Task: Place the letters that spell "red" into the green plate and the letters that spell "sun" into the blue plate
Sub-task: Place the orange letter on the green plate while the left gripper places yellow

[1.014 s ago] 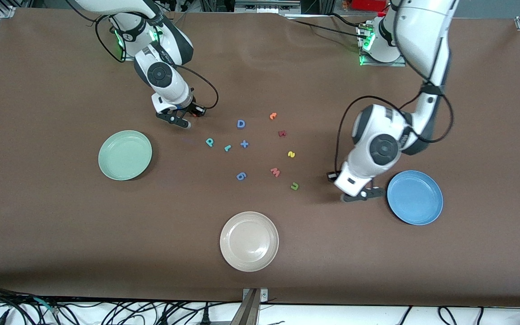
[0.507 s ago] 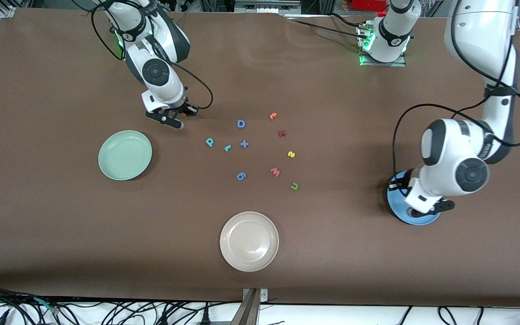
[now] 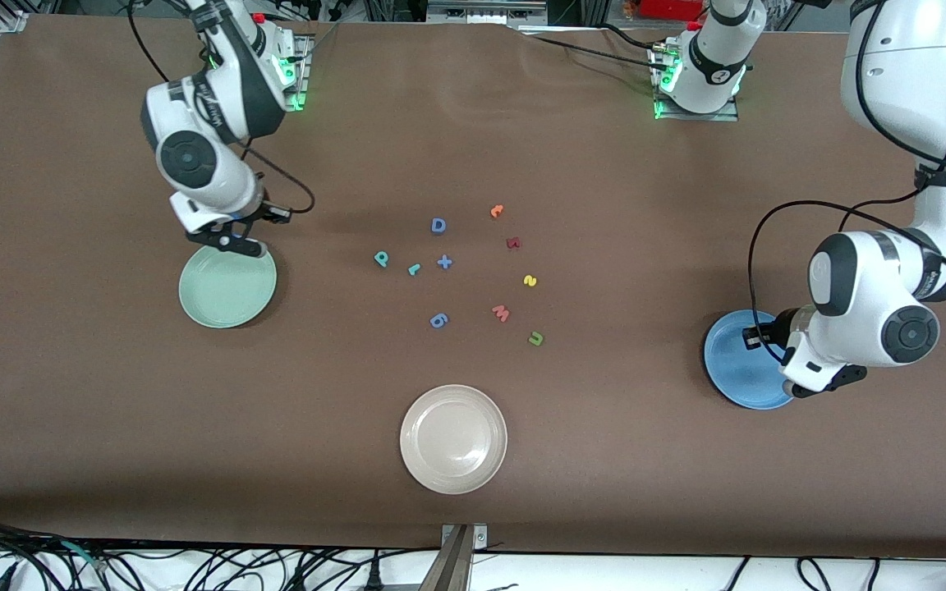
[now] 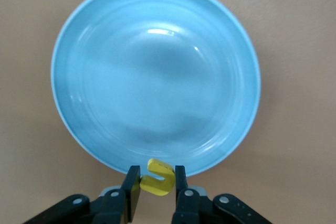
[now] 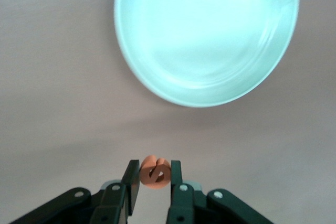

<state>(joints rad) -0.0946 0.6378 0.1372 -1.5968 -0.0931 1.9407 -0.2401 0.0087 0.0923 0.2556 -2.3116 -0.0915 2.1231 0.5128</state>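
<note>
The letters that spell "sun" are split up: a yellow foam "s (image 4: 157, 177)" is pinched in the left tool (image 4: 153, 190), narrow on it, over the rim of the blue plate (image 3: 727, 365); the yellow arch and the olive arch (image 3: 535, 338) lie flat on the brown tabletop (image 3: 112, 410), well apart from that plate. The plate is smooth and glossy, round with a raised rim, and holds nothing.

Of the letters that spell "red", the orange rounded "e" (image 5: 154, 172) sits clamped in the right tool (image 5: 152, 182), over the tabletop just beside the green plate (image 3: 227, 291), itself bare. The teal "d" shape (image 3: 381, 259) and small teal "r" (image 3: 414, 268) lie near the middle of the tabletop, beside a blue plus (image 3: 444, 262). Nearest the front camera sits a beige plate (image 3: 453, 439).

A second ago the left tool was short of the blue plate, and the right tool hung nearer the letters.
</note>
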